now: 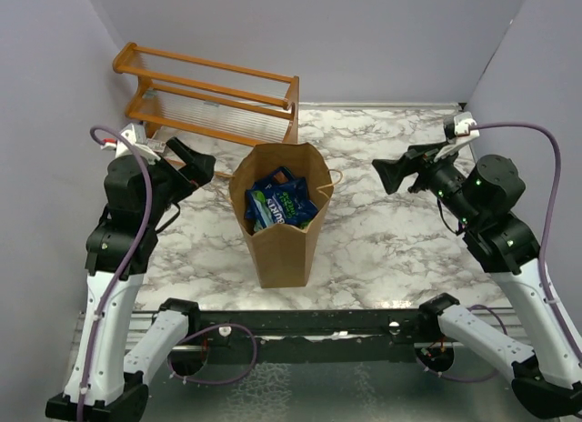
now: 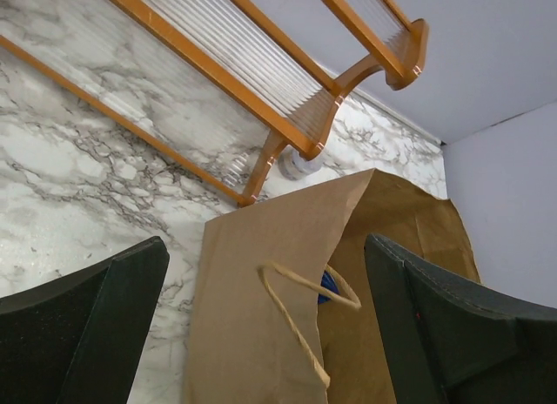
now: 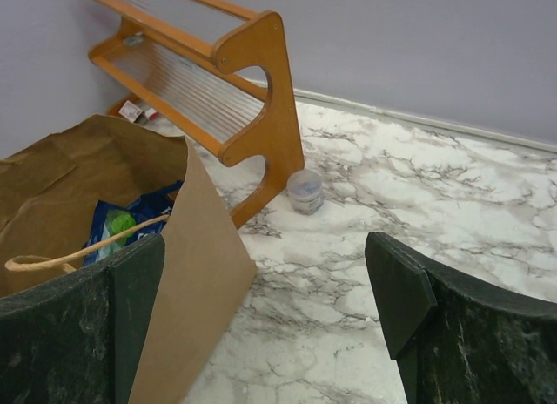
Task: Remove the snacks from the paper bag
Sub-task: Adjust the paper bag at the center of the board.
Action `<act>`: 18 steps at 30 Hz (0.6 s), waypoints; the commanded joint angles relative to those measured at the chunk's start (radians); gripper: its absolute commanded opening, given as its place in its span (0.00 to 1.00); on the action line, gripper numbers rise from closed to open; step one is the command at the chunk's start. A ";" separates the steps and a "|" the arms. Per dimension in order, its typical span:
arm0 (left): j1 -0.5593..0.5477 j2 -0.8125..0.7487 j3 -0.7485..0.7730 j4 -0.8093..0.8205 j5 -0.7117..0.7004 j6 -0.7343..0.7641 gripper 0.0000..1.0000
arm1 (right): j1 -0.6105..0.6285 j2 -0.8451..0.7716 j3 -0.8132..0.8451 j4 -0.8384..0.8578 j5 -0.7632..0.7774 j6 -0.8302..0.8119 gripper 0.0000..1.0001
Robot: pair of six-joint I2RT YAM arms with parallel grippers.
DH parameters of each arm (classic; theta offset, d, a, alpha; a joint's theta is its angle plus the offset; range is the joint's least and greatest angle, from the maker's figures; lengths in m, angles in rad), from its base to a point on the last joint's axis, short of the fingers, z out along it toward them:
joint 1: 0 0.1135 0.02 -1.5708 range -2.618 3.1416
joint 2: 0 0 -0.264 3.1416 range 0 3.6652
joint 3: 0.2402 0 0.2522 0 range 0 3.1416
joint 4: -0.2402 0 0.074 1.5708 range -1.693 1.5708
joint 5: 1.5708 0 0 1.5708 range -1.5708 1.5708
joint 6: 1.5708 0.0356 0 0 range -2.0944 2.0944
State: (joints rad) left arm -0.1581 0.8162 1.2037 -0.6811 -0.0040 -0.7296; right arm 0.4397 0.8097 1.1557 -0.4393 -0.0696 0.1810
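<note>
**Snacks [image 1: 280, 202] inside paper bag [image 1: 277, 245]; nothing gripped**

Top view:
- The paper bag is stood upright with its mouth open, mid-way across the marble table [image 1: 391, 240], between the two arms.
- Blue and green snacks are seen packed inside, just below the rim.
- The left gripper [image 1: 202, 160] is held in the air left of the bag's mouth. The right gripper [image 1: 386, 175] is held to the right of it, farther off. The bag is touched by neither.
- An orange wooden rack [image 1: 214, 95] is set behind the bag, toward the back-left corner.

Left wrist:
- The fingers [image 2: 96, 326] are spread wide and nothing is held between them.
- The bag's creased side and one twisted handle [image 2: 296, 308] are framed in the gap.
- A sliver of blue packet is seen just past the handle.
- A small clear jar [image 2: 300, 164] is seen at the rack's foot.

Right wrist:
- The fingers [image 3: 452, 326] are spread wide and empty.
- The bag is seen at frame left, with blue and green packets visible inside and a handle looped at the rim.
- The jar is seen on the marble just beside the rack's end foot, apart from the bag.
</note>
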 commanded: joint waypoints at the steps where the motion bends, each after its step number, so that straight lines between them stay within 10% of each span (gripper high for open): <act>1: 0.005 -0.031 0.054 -0.047 -0.025 0.056 0.99 | 0.008 0.011 -0.011 0.054 -0.071 0.017 0.99; 18: 0.005 -0.204 -0.185 0.040 0.145 0.030 0.87 | 0.008 0.008 -0.029 0.068 -0.057 0.015 0.99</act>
State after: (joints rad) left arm -0.1581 0.6678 1.0412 -0.7067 0.1047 -0.6746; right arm 0.4397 0.8219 1.1435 -0.4042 -0.1032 0.1871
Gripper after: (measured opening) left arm 0.878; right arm 0.994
